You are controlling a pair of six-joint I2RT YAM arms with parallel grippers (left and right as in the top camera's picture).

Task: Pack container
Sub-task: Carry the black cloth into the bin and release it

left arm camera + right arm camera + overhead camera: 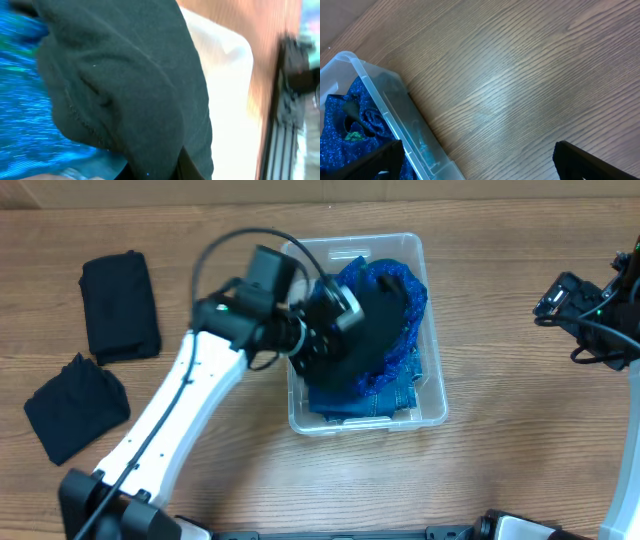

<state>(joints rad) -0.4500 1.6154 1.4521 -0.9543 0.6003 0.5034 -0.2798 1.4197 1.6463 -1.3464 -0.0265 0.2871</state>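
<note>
My left fingers (pixel 338 315), clenched on a black cloth (pixel 382 330), hang over the container (pixel 432 416) at mid-bench (pixel 500 480) to lower it onto the blue fabric (pixel 402 280) inside, while my right fingers (pixel 552 300) wait spread wide and empty, clear of the drop.

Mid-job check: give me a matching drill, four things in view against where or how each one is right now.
Things:
1. left gripper
2. right gripper
3. blue sparkly fabric
4. folded black cloth

States:
A. on the table, left of the container
B. shut on the black garment
C. open, over bare table
D. inside the container

Pairs: 1-B, 2-C, 3-D, 4-A
</note>
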